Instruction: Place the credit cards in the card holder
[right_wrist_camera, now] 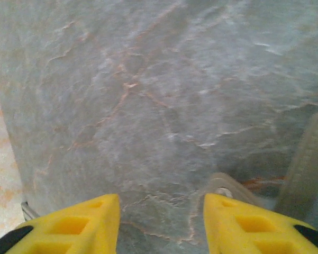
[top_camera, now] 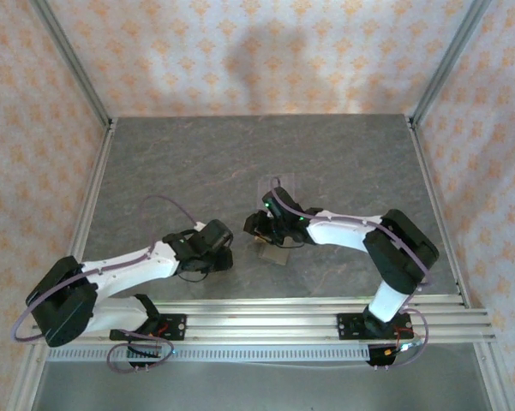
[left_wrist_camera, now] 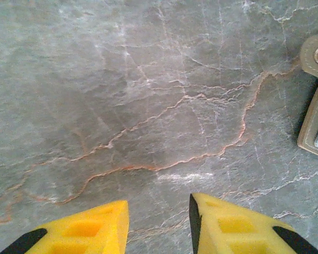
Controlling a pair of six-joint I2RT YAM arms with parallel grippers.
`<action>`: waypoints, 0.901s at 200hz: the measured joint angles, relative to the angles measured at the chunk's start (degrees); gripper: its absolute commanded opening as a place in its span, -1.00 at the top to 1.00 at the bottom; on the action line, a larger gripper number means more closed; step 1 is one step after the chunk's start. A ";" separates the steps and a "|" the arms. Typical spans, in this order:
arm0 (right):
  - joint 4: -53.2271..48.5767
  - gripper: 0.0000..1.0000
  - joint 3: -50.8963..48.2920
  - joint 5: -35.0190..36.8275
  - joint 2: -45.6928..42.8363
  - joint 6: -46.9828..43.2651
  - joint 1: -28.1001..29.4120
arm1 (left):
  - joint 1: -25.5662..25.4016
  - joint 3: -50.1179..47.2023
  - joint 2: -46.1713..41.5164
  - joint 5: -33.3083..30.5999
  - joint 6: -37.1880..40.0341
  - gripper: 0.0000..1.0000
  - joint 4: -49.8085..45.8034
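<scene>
arms: two are counted in the top view, bolted side by side at the near edge of the table
grippers: two are counted, one per arm, each with yellow fingers
card holder: one is counted, olive-brown, laid flat on the table between the two grippers
credit cards: no count can be given (a thin reddish streak is seen at the card holder's opening in the right wrist view, but whether it is a card cannot be told)
clear rack: one is counted, set farther back on the table, beyond the right arm's wrist
left gripper: the fingers are held apart at a middling width, and only bare table is seen between them
right gripper: the fingers are likewise parted and nothing is gripped
card holder from the left gripper: it is seen at the right edge of the left wrist view, ahead and to the right of the fingertips, well apart from them
card holder from the right gripper: its snap tab is found just beside the tip of the right-hand finger; whether they touch cannot be told
</scene>
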 measured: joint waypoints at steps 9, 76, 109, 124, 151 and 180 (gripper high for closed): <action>-2.01 -0.07 1.86 -0.20 -0.17 -1.29 0.02 | 0.07 0.52 -0.44 -0.17 0.57 0.25 -1.18; -15.50 0.37 1.18 2.23 -16.74 -7.50 -8.52 | -0.52 13.22 1.68 0.76 7.02 0.25 -5.84; -19.74 0.52 -5.49 4.02 -20.39 -8.24 -12.50 | -2.32 22.62 9.31 2.99 10.12 0.32 -6.49; -20.81 0.47 -7.41 4.00 -19.52 -8.24 -12.46 | -3.17 26.29 13.66 3.41 11.19 0.36 -6.60; -20.74 0.43 -10.43 3.96 -18.93 -8.26 -13.05 | -4.96 32.98 21.14 4.04 13.14 0.44 -7.85; -19.74 0.43 -12.22 3.08 -17.75 -8.26 -14.60 | -6.49 40.09 28.48 4.68 15.13 0.53 -9.33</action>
